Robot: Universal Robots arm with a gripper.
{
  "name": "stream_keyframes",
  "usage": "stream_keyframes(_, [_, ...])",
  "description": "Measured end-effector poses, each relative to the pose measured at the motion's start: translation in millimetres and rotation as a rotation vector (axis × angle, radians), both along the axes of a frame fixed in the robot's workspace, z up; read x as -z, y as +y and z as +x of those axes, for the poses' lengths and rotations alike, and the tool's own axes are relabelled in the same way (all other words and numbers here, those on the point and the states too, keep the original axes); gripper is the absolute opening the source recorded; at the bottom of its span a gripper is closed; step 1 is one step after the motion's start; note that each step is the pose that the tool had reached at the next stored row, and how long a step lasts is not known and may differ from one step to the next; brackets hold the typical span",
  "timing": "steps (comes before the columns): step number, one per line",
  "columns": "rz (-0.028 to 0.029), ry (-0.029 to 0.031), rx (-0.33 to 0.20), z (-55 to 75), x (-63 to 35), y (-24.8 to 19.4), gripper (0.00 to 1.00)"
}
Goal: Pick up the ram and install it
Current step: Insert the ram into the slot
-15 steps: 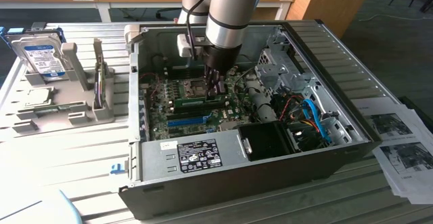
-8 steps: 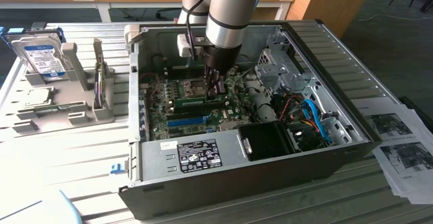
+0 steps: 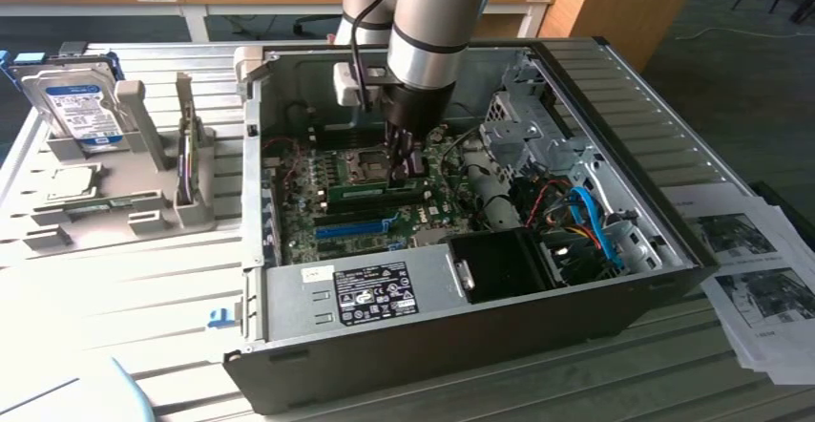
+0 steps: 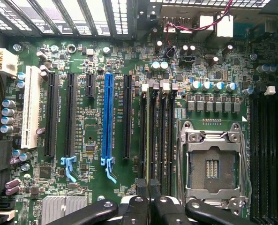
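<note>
Nearest, the black steel computer case (image 3: 421, 374) lies open on its side. Its near wall and a grey power supply box with a black-and-white label (image 3: 363, 293) close off that edge. A black plastic fan shroud (image 3: 510, 264) and loose blue cables (image 3: 589, 223) crowd the exterior view's right. The open room is over the green motherboard (image 3: 305, 236), between the long blue plastic slot (image 3: 350, 229) and the silver processor socket (image 4: 211, 164).

In that gap sits the ram (image 3: 363, 191), a thin, narrow green circuit-board stick, standing on edge along the black memory slots (image 4: 164, 136). Whether it is fully seated cannot be told.

The black two-fingered gripper (image 4: 148, 186) has its jaws drawn almost together, pinching the ram's upper edge. Above it, the silver-and-blue arm (image 3: 427, 31) drops nearly straight down into the case, close to the far wall.
</note>
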State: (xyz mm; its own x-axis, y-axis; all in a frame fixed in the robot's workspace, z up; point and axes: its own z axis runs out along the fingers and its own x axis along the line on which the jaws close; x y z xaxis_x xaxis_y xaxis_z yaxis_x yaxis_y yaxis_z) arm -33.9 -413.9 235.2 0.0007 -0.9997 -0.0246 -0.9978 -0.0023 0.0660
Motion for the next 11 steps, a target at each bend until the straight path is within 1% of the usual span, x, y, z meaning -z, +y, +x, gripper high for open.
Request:
stream_keyframes(7, [-0.0001, 0.0001, 0.0, 0.0, 0.0, -2.8, 0.11])
stream_keyframes(11, [0.0, 0.0, 0.0, 0.0, 0.0, -2.9, 0.11])
